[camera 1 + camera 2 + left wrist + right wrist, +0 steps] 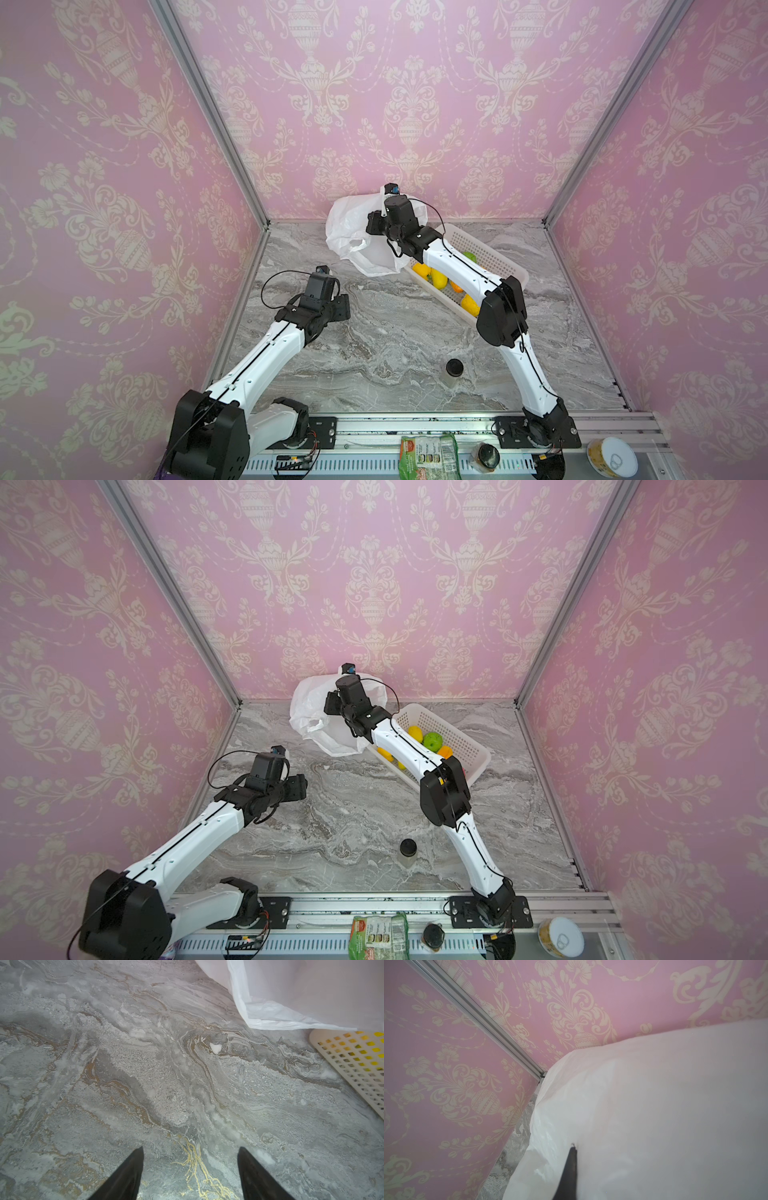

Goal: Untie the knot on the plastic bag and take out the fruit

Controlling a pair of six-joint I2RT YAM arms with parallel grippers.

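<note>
The white plastic bag point(353, 224) point(311, 706) hangs crumpled beside the far end of the white perforated basket point(492, 253) point(459, 733), lifted off the table. My right gripper point(375, 224) point(332, 702) is shut on its thin film; in the right wrist view one dark finger point(572, 1159) presses into the bag point(654, 1105). A handle loop point(358, 245) dangles loose; the knot is out of view. Fruit lies in the basket: yellow pieces point(432, 275), a green apple point(432, 741), an orange one point(445, 752). My left gripper point(343, 305) point(190, 1148) hovers open over bare marble, left of the basket.
A small black-lidded jar point(454, 371) point(408, 851) stands on the marble near the front. Along the front rail lie a green packet point(428, 457), a dark jar point(486, 455) and a tin can point(613, 457). The basket's corner point(353, 1068) and the bag's edge point(291, 991) show in the left wrist view.
</note>
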